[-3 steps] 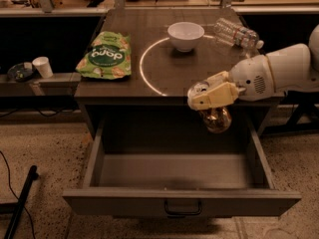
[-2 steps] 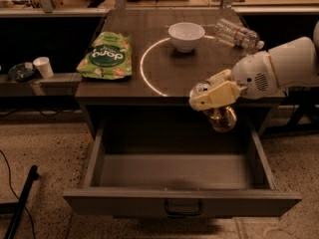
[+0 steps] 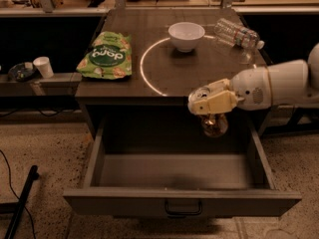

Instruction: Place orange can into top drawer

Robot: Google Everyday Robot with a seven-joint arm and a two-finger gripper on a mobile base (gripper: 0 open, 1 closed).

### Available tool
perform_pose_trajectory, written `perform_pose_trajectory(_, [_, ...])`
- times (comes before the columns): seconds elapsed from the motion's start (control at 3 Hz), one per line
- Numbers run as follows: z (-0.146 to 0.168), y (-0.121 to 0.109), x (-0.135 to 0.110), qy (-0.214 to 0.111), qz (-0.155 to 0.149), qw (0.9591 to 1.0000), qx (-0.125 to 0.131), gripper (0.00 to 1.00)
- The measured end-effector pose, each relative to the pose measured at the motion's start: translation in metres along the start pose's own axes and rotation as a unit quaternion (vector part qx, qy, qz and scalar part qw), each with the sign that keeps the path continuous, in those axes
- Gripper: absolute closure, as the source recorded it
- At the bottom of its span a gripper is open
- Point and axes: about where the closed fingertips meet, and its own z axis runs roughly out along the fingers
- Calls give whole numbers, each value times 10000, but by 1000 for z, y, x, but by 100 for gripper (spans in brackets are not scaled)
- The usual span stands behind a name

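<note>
My gripper (image 3: 208,105), cream-coloured on a white arm reaching in from the right, is shut on the orange can (image 3: 215,126). The can hangs tilted, its silver top toward the left and its golden body pointing down. It is held in the air just in front of the table's front edge, above the back right part of the top drawer (image 3: 169,171). The drawer is pulled wide open, its grey inside bare, with a dark handle (image 3: 183,209) on its front.
On the tabletop (image 3: 164,68) are a green snack bag (image 3: 107,56) at the left, a white bowl (image 3: 186,35) at the back middle and a clear plastic bottle (image 3: 238,33) lying at the back right. A white cup (image 3: 44,66) stands on a low shelf to the left.
The gripper with the can has sunk a little lower over the open drawer. Nothing else has moved.
</note>
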Motion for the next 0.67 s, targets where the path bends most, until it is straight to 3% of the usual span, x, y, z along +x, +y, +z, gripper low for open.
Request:
perform_pose_trajectory(0.33, [29, -23, 30, -1204, 208, 9918, -376, 100])
perform_pose_trajectory(0.67, [56, -38, 53, -1927, 171, 9792, -613, 100])
